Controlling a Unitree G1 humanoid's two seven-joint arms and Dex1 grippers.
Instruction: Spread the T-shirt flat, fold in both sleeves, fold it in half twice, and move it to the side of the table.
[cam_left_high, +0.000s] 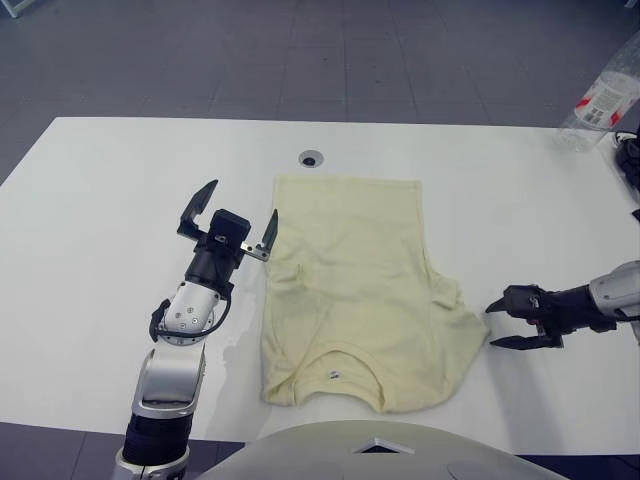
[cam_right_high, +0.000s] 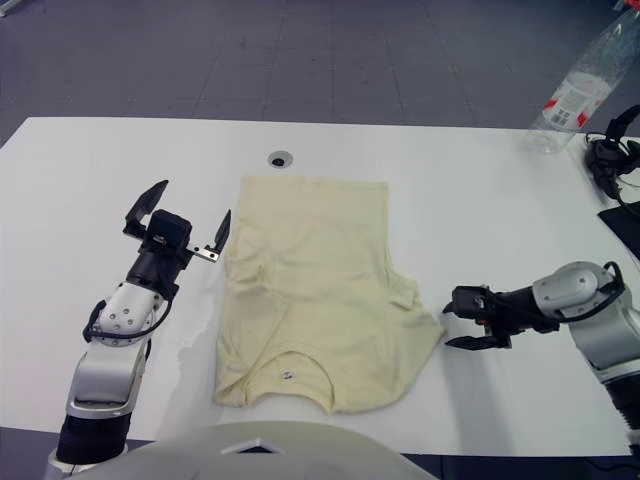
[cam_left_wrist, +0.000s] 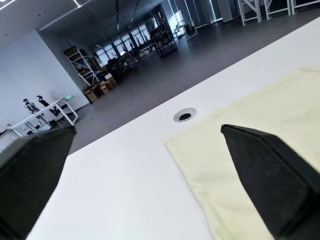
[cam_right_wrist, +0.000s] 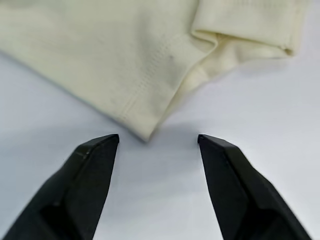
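Closest to the robot, the collar end of the pale yellow T-shirt (cam_left_high: 350, 290) lies near the front edge of the white table (cam_left_high: 100, 200). Its hem points toward the far edge. The shirt lies lengthwise around the middle of the table, mostly flat, with a few soft wrinkles across the body.

Along the robot's left side the cloth edge runs fairly straight, with a crease partway down where the fabric looks turned in. On the right side the shirt flares outward into a sleeve corner that sticks out toward the right arm, with a small bunched fold just above it.

From where I stand, the left gripper (cam_left_high: 240, 202) sits beside the shirt's left edge, about level with its upper half. Its two dark fingers (cam_left_wrist: 270, 180) are spread wide apart with nothing between them. One finger is over bare table and the other is right at the edge of the cloth.

The right gripper (cam_left_high: 491, 326) is low over the table on the right, aimed straight at the jutting sleeve corner. Its fingers (cam_right_wrist: 95, 175) are parted and empty. In the right wrist view the stitched corner lies just ahead of the gap between the tips, near them but not touching.

Beyond the hem, a small round cable port (cam_left_high: 311, 158) is set into the tabletop. At the far right corner a clear plastic bottle (cam_left_high: 600, 100) leans, and a tangle of black cables (cam_right_high: 610, 155) lies near it.
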